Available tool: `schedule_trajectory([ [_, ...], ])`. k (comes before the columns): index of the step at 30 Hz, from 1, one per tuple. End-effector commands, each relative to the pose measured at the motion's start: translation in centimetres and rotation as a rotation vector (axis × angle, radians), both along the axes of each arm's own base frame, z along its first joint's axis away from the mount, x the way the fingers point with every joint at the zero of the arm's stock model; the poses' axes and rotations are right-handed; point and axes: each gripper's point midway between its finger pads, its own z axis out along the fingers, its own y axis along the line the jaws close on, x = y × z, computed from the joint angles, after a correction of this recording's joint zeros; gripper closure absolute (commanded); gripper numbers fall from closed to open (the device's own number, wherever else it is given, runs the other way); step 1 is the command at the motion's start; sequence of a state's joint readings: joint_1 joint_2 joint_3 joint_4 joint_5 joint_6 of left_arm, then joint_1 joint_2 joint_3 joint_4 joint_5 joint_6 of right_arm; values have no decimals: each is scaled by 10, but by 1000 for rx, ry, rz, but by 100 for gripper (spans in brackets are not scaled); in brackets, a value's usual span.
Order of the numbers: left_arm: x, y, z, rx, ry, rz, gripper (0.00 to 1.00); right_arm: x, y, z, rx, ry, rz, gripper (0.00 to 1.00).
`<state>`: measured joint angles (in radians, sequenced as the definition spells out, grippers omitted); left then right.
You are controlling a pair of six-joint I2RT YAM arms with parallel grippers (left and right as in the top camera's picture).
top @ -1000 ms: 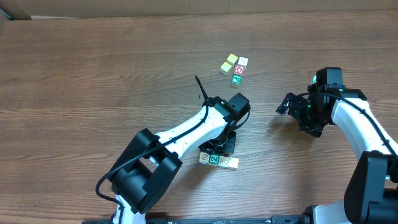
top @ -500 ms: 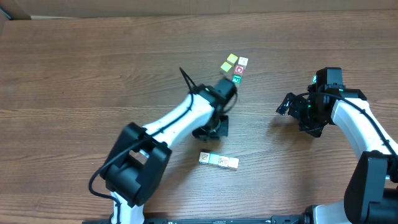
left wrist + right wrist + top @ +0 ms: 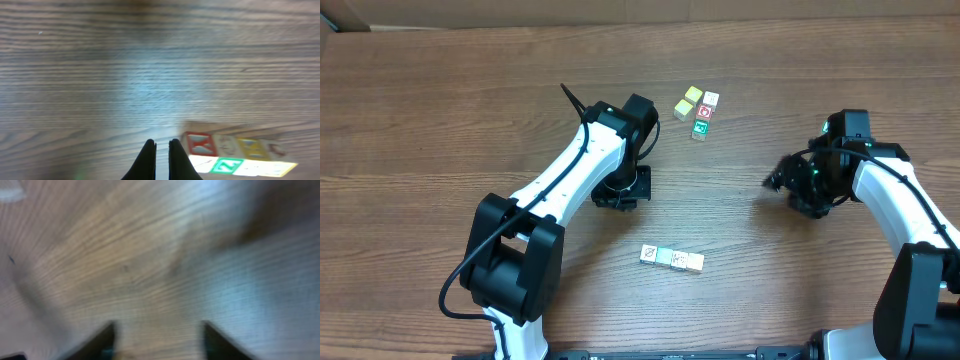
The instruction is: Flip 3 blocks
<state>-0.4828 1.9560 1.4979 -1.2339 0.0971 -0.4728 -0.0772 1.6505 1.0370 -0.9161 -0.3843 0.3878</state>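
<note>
**Two-arm table scene: four blocks in a row, both grippers empty**

*Overhead view.* The row of four blocks [image 3: 672, 258] lies flat on the wooden table [image 3: 440, 120], toward its near edge and roughly midway between the two arms. The blocks touch side to side, and the second from the left shows a green print on top. The left gripper [image 3: 620, 192] points down at the table, up and to the left of the row and well apart from it. A cluster of five cubes [image 3: 697, 108] sits farther back, two of them yellow-topped. The right gripper [image 3: 782, 178] hovers over bare wood at the right side, far from both groups.

*Left wrist view.* The left gripper [image 3: 161, 146] has its two dark fingers pressed almost together, with nothing between them. The row of four blocks [image 3: 235, 149] appears at lower right, with a red letter on the nearest side face and a green letter on a top face.

*Right wrist view.* The picture is blurred. The right gripper [image 3: 157, 332] has its fingers spread apart, with only wood grain between them; it grips nothing.
</note>
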Motion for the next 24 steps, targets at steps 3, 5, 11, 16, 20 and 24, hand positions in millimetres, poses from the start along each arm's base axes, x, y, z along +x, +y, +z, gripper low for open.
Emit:
schedule_trajectory([
  [3, -20, 23, -14, 85, 31, -43, 96, -48, 5, -3, 4, 195, 17, 96],
  [5, -31, 25, -25, 83, 63, -44, 95, -67, 11, -9, 7, 252, 45, 96],
  [11, -55, 16, -55, -11, 126, -22, 96, -105, 39, -32, 78, 326, 116, 96],
  [16, -56, 7, -60, -67, 126, -15, 96, -105, 59, -47, 135, 255, 164, 96],
  [20, -47, 24, -48, 20, 50, 14, 96, -101, 66, -52, 130, 191, 234, 96],
  [24, -34, 40, 10, 41, -151, 82, 96, -89, 53, -38, 35, 131, 255, 96],
])
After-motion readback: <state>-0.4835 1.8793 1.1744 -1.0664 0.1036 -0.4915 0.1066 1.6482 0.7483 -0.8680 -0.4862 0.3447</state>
